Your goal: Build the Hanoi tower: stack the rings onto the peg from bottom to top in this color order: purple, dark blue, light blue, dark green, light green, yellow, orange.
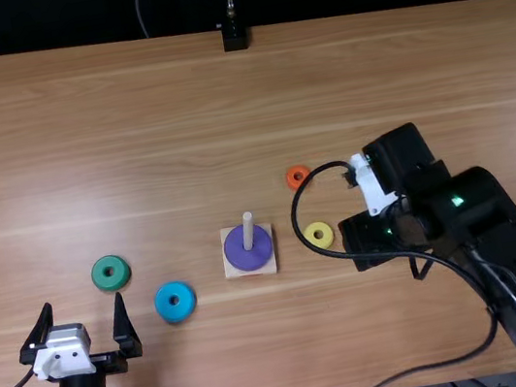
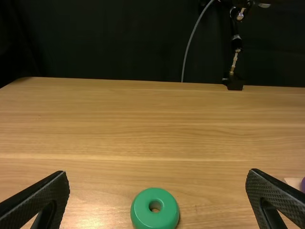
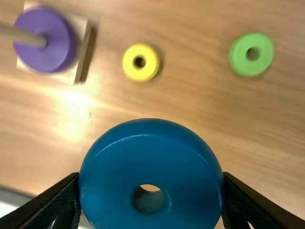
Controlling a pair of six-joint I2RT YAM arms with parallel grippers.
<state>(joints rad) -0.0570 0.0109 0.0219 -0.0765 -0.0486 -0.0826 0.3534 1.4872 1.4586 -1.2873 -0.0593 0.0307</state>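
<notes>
Dark blue ring (image 3: 147, 164) sits squeezed by my right gripper (image 3: 151, 186), one finger each side; the peg (image 3: 19, 35) rises beyond the fingertips through the purple ring (image 3: 56, 57). I should centre the hole above it, keep level, lower straight, then release. My left gripper (image 2: 157, 172) stands wide, dark green ring (image 2: 141, 213) between and beyond its fingertips.

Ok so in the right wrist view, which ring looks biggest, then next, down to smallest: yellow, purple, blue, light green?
Blue ring (closest to the camera)
Purple ring
Light green ring
Yellow ring
</notes>
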